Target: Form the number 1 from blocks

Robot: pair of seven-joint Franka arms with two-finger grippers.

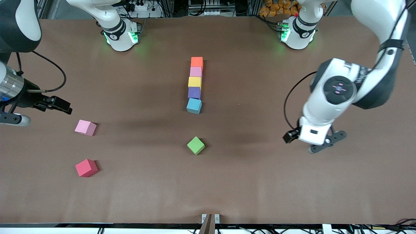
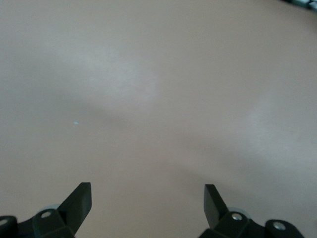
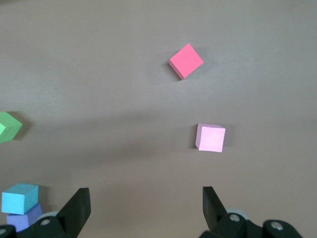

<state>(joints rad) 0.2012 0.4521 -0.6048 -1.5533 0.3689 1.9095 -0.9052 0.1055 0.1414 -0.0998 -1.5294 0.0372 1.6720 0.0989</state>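
Five blocks stand in a touching column at mid-table. From nearest the robots' bases toward the front camera they are orange, pink, yellow, purple and light blue. The light blue one is turned slightly askew. My left gripper hangs open over bare table toward the left arm's end, holding nothing. My right gripper is open and empty at the right arm's end, partly cut off by the picture's edge. Its wrist view catches the light blue block and the purple block.
A green cube lies alone, nearer the front camera than the column. Toward the right arm's end lie a loose pink cube and, nearer the camera, a red cube.
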